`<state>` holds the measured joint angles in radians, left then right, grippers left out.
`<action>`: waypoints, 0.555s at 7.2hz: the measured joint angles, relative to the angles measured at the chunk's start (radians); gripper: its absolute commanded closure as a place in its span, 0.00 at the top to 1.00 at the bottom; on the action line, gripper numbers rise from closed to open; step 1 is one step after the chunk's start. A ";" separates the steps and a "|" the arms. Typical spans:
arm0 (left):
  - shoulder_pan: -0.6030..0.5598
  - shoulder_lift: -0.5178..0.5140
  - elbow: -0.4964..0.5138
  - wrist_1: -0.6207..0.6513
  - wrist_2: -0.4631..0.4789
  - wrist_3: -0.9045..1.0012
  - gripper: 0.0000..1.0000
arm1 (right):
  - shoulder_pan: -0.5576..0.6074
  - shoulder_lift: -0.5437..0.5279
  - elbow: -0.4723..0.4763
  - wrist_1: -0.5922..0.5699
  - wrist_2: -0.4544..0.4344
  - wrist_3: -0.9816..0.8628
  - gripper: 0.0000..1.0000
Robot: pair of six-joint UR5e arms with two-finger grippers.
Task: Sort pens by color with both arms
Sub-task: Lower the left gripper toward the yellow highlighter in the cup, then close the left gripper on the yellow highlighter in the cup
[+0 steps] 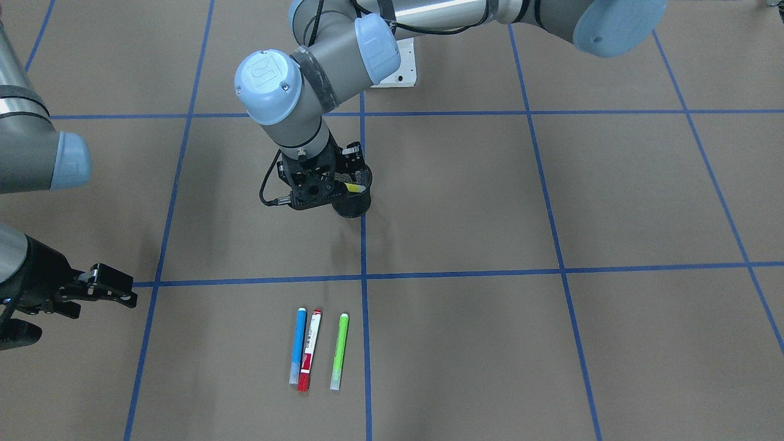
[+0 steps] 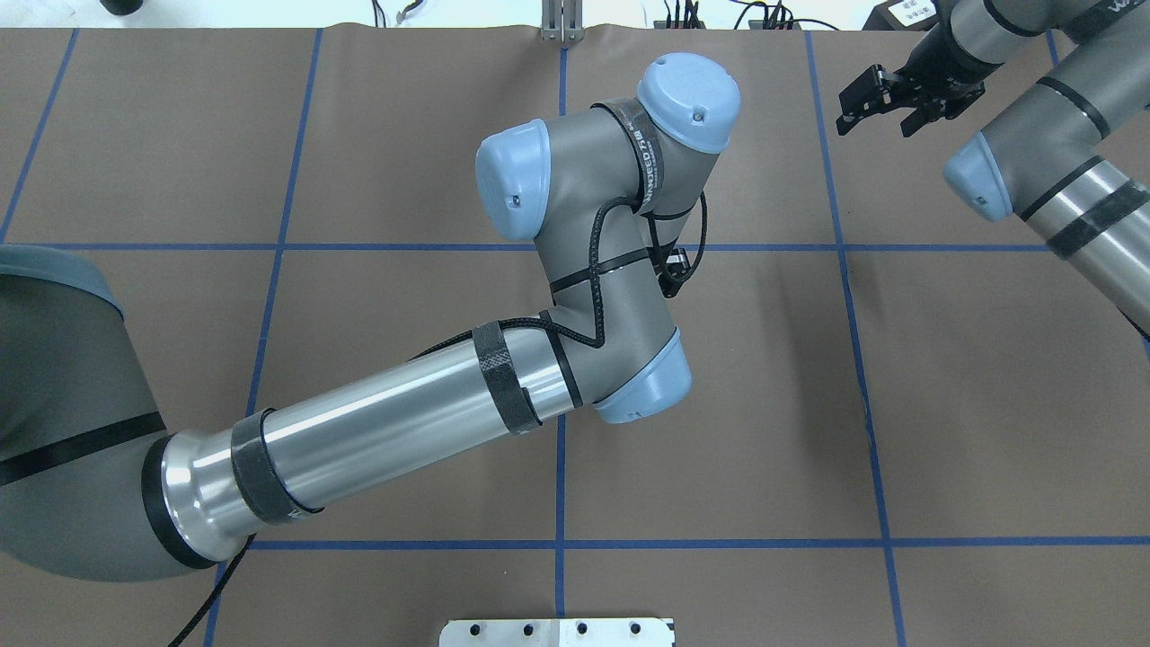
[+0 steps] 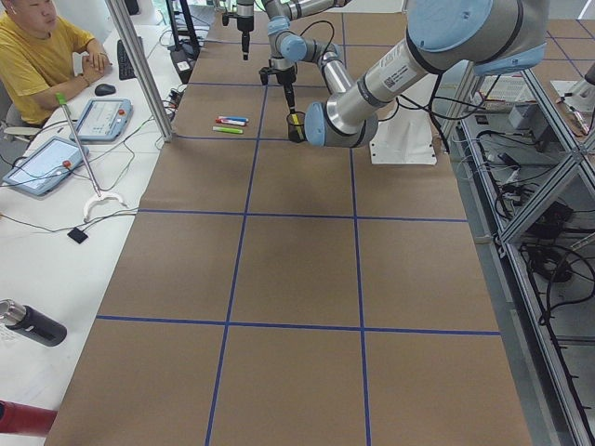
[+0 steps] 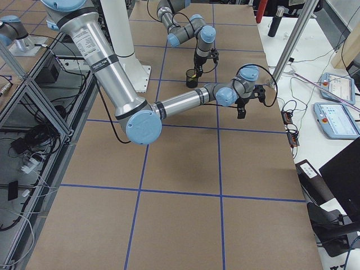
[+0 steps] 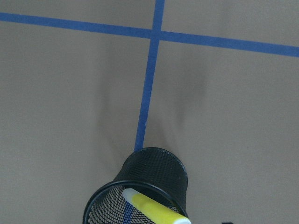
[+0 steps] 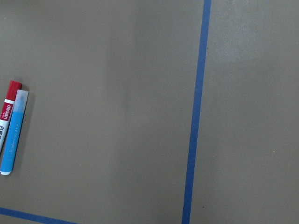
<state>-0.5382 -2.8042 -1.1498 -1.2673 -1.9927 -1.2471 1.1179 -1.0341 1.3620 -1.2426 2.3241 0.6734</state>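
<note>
"Where are my pens right now?"

"Three lie flat toward your edge of the bench (image 1: 551,196), just on the robot's right of the middle tape line (image 1: 365,257). The blue pen (image 1: 298,345) and the red-and-white pen (image 1: 309,350) touch side by side. The green pen (image 1: 339,351) is just beside them, with a small gap. All three run parallel, pointing from your edge toward the robot's. You'll find the yellow pen (image 5: 154,207) inside the black mesh cup (image 5: 159,172), leaning against its rim. The cup stands on the middle tape line, well apart from the three and nearer the robot."

"And the grippers?"

"The left gripper (image 1: 343,184) hangs right over the cup, covering part of the rim. Its fingers are apart, not closed on the yellow pen. The right gripper (image 1: 131,293) hovers above bare bench toward the robot's right end, near your edge. Its fingers are apart with nothing between them, well away from the blue pen."
</note>
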 measured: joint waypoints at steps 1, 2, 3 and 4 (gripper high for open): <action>0.005 0.000 0.001 0.000 0.013 0.000 0.50 | -0.001 0.000 -0.001 0.000 -0.001 0.000 0.99; 0.009 0.001 0.002 0.000 0.018 0.000 0.49 | -0.002 0.000 -0.002 0.000 -0.003 0.000 0.99; 0.012 0.001 0.003 -0.001 0.021 0.000 0.48 | -0.002 -0.001 -0.003 0.000 -0.004 0.000 0.99; 0.015 0.001 0.004 -0.001 0.021 0.000 0.45 | -0.003 -0.001 -0.004 0.000 -0.004 -0.001 0.99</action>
<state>-0.5232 -2.8035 -1.1462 -1.2684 -1.9715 -1.2471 1.1148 -1.0353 1.3577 -1.2425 2.3197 0.6727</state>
